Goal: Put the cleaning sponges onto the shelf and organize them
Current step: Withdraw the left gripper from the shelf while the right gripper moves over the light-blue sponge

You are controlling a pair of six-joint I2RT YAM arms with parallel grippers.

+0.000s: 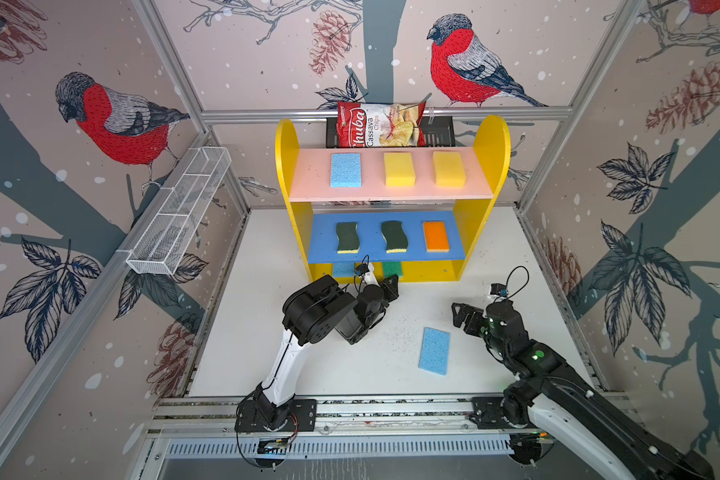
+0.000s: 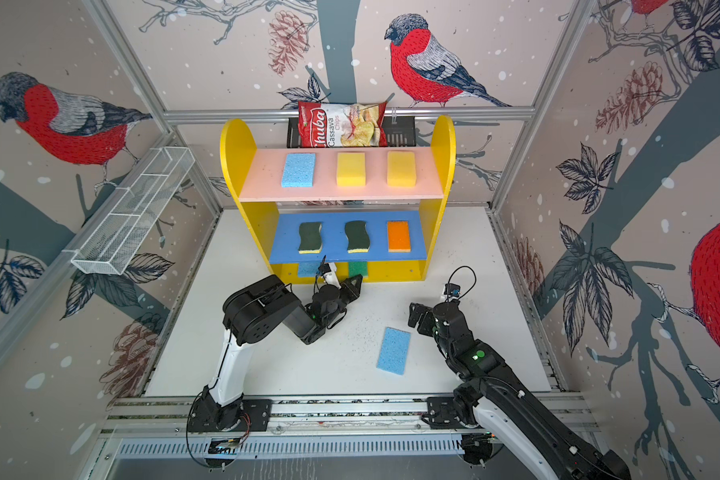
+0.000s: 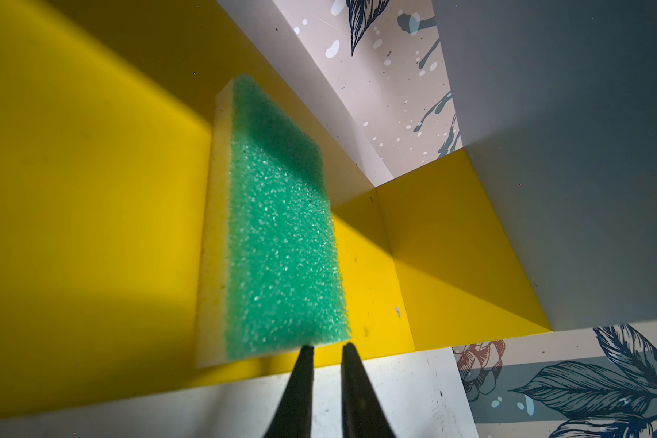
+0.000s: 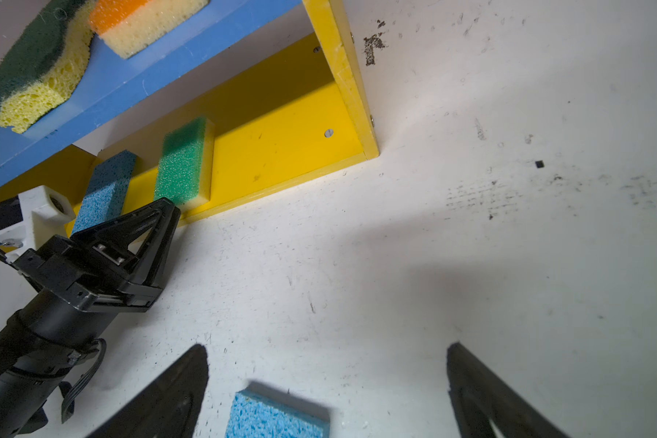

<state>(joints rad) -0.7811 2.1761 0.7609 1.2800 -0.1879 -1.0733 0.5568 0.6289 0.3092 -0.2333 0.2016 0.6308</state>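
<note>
White tabletop (image 1: 267,365), blue board (image 1: 375,255) half-hiding green sponge (image 1: 392,269), left claw (image 3: 327,347) nearly closed, right claw (image 4: 327,348) open.

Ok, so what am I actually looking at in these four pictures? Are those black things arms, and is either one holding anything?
Those are two robot arms, each ending in a two-fingered gripper. Two pictures come from cameras overhead, the other two from cameras on the arms' wrists. The yellow shelf carries eight sponges: three on its pink board, three on its blue board, two on its base. The left gripper sits almost closed at the edge of the green sponge, gripping nothing. The right gripper is open, poised by the one light blue sponge lying on the white table. The chips bag behind the shelf is no part of the job.
</note>
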